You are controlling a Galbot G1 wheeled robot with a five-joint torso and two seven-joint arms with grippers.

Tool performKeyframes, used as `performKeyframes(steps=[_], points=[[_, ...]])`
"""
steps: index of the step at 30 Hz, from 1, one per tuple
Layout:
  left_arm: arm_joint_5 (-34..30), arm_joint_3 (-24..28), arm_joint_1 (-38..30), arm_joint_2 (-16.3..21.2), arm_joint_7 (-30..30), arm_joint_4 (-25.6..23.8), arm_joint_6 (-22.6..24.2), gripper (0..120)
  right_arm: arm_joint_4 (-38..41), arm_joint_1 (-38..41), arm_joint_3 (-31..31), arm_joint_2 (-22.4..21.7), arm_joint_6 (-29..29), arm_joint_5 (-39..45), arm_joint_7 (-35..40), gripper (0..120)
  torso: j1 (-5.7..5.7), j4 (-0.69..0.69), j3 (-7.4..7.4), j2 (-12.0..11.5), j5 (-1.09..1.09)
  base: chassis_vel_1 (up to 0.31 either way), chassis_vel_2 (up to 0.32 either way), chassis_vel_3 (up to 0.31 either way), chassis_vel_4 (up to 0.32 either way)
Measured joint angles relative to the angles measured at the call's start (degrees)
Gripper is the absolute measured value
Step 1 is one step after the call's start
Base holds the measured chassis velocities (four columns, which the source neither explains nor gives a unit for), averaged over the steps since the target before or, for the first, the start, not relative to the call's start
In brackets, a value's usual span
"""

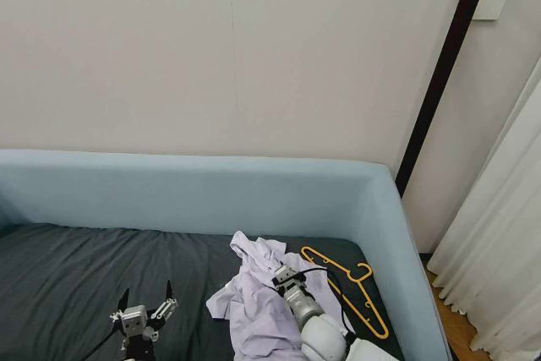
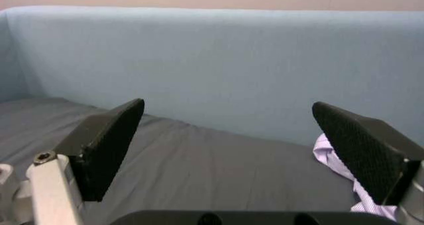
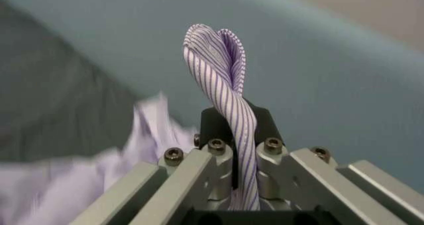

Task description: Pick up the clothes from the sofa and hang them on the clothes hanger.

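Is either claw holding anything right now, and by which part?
The right claw is shut on the purple-striped shirt, pinching a bunched fold of its fabric. The left claw is open and empty over the sofa seat.

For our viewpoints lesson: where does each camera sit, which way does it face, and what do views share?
Head view: atop the robot, looking down at sofa, shirt, hanger; left pincer and right pincer show.
Left wrist view: on the left arm, facing the backrest past open fingers.
Right wrist view: on the right arm, facing the clamped shirt fold.
All share shirt and sofa.
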Motion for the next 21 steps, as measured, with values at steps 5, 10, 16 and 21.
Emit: performKeyframes(steps=[5, 10, 16, 21], points=[[0.1, 1.1, -0.5, -0.3, 0.0, 0.1, 0.0, 100, -0.1, 4.8, 5.9, -3.2, 16.1, 3.6, -13.4, 0, 0.00, 0.00, 0.00, 0.0, -0.02, 0.000, 0.000, 0.000, 0.000], [0.5, 2.3, -0.8, -0.9, 0.0, 0.0, 0.0, 100, -0.1, 12.3, 7.3, -4.5, 21.9, 11.7, -18.0, 0, 0.00, 0.00, 0.01, 0.0, 0.00, 0.000, 0.000, 0.000, 0.000], [0.6, 3.0, -0.7, -1.0, -0.1, -0.5, -0.1, 100, -0.9, 25.6, 6.0, -4.0, 23.3, 18.2, -21.2, 0, 0.00, 0.02, 0.00, 0.0, -0.03, 0.000, 0.000, 0.000, 0.000], [0.0, 2.4, 0.0, -0.5, -0.1, -1.7, -0.3, 100, -3.6, 38.8, 2.2, -0.3, 22.2, 23.3, -21.6, 0, 0.00, 0.02, 0.01, 0.0, -0.02, 0.000, 0.000, 0.000, 0.000]])
